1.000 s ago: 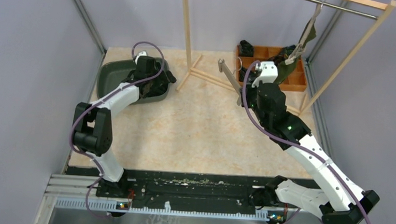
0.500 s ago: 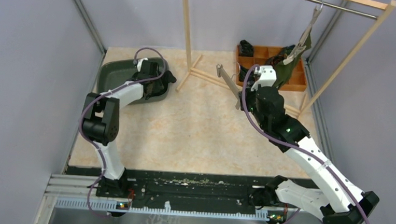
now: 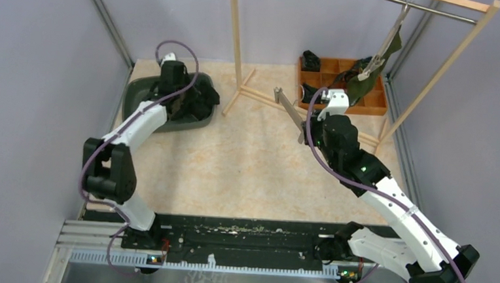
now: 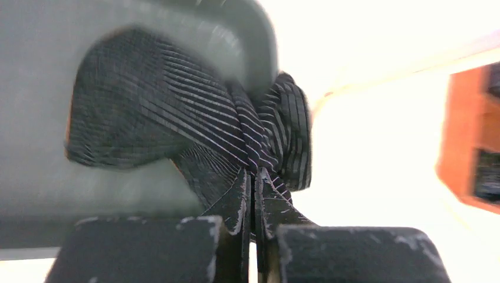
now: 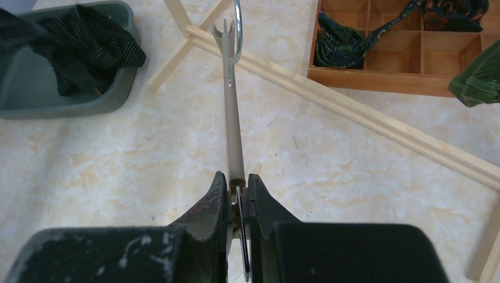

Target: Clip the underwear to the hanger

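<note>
Marbled table [image 3: 245, 174] between grey walls. Underwear [image 4: 153, 112] spills over the bin [image 3: 131, 108] rim, and the left gripper [image 4: 253, 183], wide a second ago, has pinched shut on it. Lifting looks next. Well right of the bin, the right gripper [image 5: 237, 183] stays clamped on the hanger [image 5: 232, 130].

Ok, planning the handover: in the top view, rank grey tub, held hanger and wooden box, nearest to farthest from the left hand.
1. Grey tub, right at the left hand, back left.
2. Held hanger, mid-table, in the right hand.
3. Wooden box, back right corner.
</note>
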Available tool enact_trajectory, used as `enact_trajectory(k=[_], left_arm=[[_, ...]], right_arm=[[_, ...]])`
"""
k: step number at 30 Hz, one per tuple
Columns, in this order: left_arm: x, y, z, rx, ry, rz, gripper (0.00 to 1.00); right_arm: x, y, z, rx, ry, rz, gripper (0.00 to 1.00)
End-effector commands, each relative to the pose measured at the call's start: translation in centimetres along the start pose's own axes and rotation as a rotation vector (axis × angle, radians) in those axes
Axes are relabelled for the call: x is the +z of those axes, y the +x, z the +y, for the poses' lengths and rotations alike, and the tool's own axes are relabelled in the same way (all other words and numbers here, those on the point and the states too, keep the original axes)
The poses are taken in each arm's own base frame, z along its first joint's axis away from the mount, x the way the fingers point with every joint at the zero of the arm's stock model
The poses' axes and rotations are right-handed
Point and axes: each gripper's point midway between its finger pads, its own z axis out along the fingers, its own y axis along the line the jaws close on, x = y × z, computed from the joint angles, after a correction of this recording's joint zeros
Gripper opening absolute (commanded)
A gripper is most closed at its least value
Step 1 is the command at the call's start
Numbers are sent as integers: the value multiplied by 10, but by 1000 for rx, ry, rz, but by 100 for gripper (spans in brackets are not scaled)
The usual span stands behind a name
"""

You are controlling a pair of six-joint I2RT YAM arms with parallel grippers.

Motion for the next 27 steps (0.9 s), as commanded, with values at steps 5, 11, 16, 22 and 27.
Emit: enact_trajectory(k=[5, 11, 16, 22, 27], left_arm=[[-102, -86, -60, -37, 308, -211, 0], [-131, -91, -73, -43, 399, -218, 0], [-141, -87, -83, -48, 462, -194, 0], [-156, -79, -102, -56, 565, -150, 0], [-177, -72, -121, -83, 688, -108, 0]], right_arm=[[-3, -18, 4, 65, -26, -80, 0], [-5, -11, 2, 84, -27, -85, 0], [-8, -5, -4, 88, -9, -81, 0], [-12, -1, -11, 92, 17, -84, 0], [-13, -2, -14, 97, 29, -91, 0]])
